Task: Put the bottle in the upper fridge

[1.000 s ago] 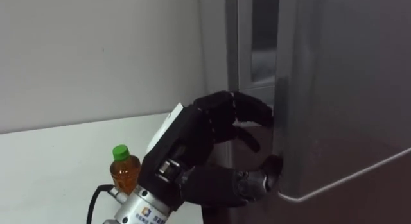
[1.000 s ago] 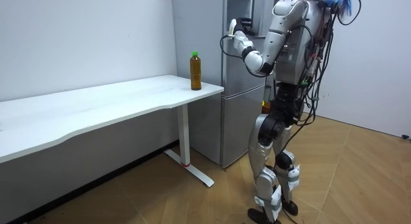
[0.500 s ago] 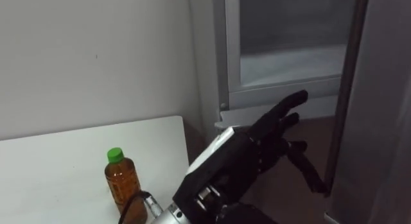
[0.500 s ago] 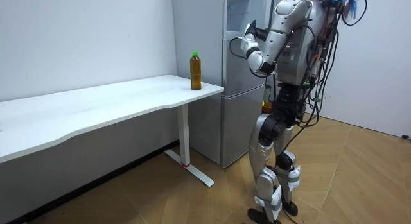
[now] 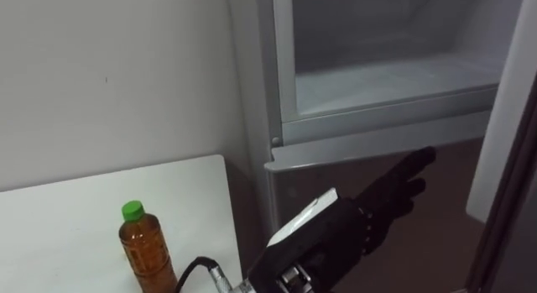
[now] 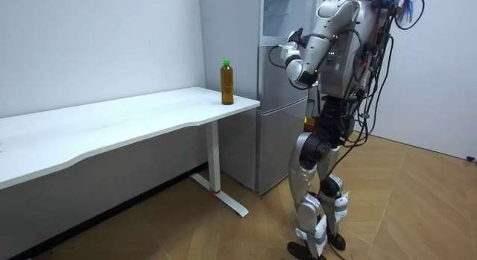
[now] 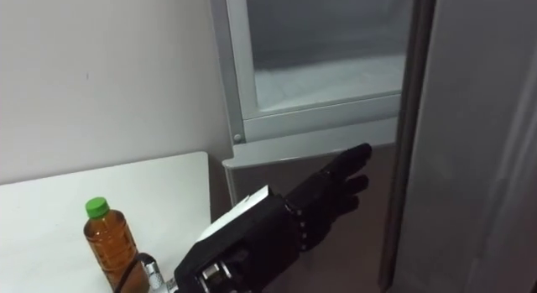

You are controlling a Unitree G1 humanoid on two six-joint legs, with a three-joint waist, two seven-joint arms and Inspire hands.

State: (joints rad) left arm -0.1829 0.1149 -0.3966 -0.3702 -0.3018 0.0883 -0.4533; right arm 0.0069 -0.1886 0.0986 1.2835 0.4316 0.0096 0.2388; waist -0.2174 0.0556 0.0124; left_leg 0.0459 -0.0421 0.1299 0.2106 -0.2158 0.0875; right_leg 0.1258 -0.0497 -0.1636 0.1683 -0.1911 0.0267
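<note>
Left hand (image 5: 369, 211) is out flat, fingers straight, holding nothing, in front of the lower fridge door (image 5: 315, 174) and just under the bottom edge of the upper fridge (image 5: 377, 79). The upper door (image 5: 502, 133) stands swung open at my right, with room between it and my fingertips. The bottle (image 5: 144, 251) stands upright on the tabletop (image 5: 59, 217), near its fridge-side edge and apart from my hand.

A long white desk (image 6: 127, 120) stands on the wooden floor (image 6: 223, 230) against the wall, its end just beside the fridge (image 6: 272, 111). One bottle (image 6: 227, 83) of amber drink with a green cap stands upright on it, near the corner by the fridge.
</note>
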